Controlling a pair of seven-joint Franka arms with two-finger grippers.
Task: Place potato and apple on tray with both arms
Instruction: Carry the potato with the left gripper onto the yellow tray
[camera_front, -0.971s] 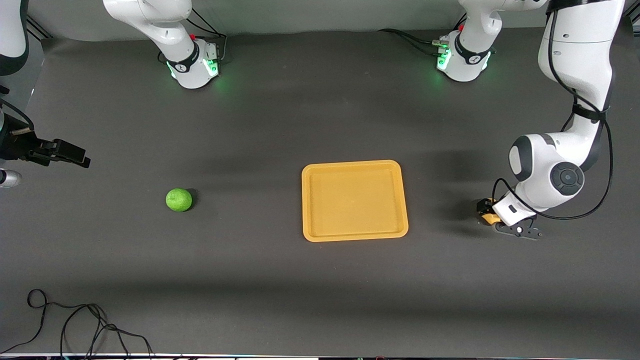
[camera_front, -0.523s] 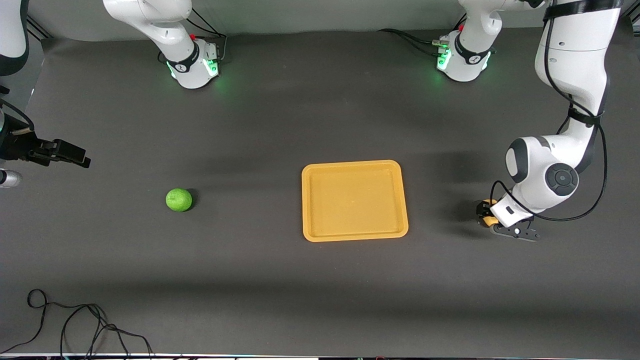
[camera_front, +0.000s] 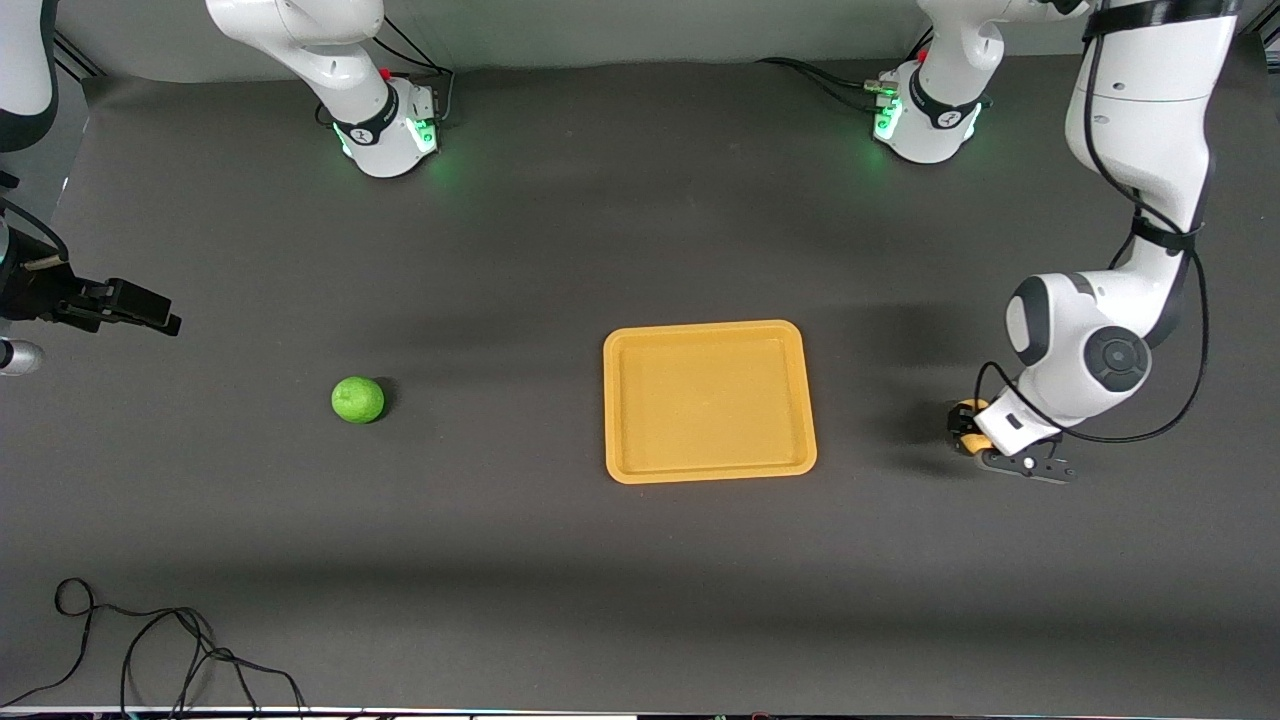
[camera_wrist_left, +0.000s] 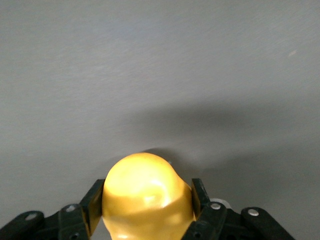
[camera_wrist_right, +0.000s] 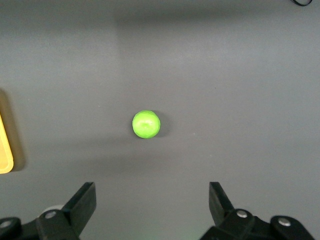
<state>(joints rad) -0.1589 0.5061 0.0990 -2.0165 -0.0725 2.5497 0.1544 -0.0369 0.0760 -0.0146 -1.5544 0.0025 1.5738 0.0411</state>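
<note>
1. Dark table (camera_front: 560, 250): tray (camera_front: 709, 401) lying mid-table, empty.
2. Left gripper (camera_front: 968, 432): fingers clamping the potato (camera_wrist_left: 147, 197) at the left arm's end; lifting straight up seems wisest.
3. Right gripper (camera_wrist_right: 150, 210): waiting spread wide, high over the apple (camera_front: 358, 399).

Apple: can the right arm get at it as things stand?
Probably yes. The apple sits alone on bare table, nothing around it; the right gripper hangs above it, fingers open. The left gripper is busy at the potato.
</note>
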